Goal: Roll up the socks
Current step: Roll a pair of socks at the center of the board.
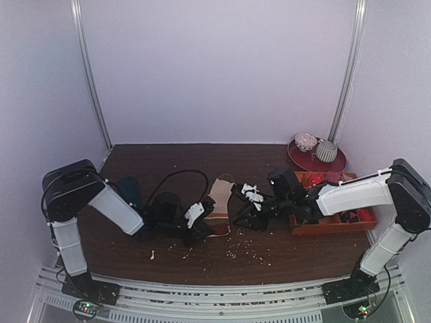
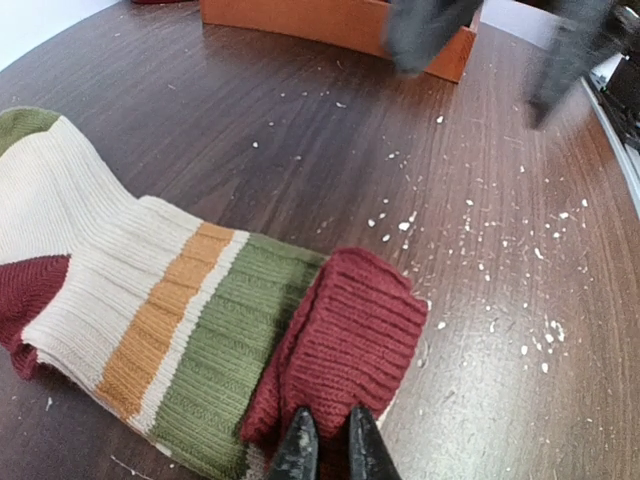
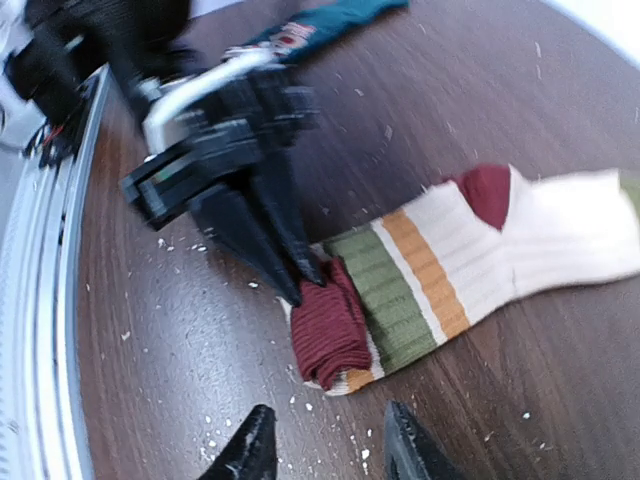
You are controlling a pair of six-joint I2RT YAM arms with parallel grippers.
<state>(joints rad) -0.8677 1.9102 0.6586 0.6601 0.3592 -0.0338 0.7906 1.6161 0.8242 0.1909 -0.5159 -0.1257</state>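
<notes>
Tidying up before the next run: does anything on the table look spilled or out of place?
Yes. Small white crumbs are scattered over the dark wooden table in front of the socks, as if something shed or spilled. Nothing else looks odd: the left gripper pinches the socks' folded dark-red end.

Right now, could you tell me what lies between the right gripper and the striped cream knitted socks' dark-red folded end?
Only crumb-flecked brown wooden table, shown in the right wrist view.
</notes>
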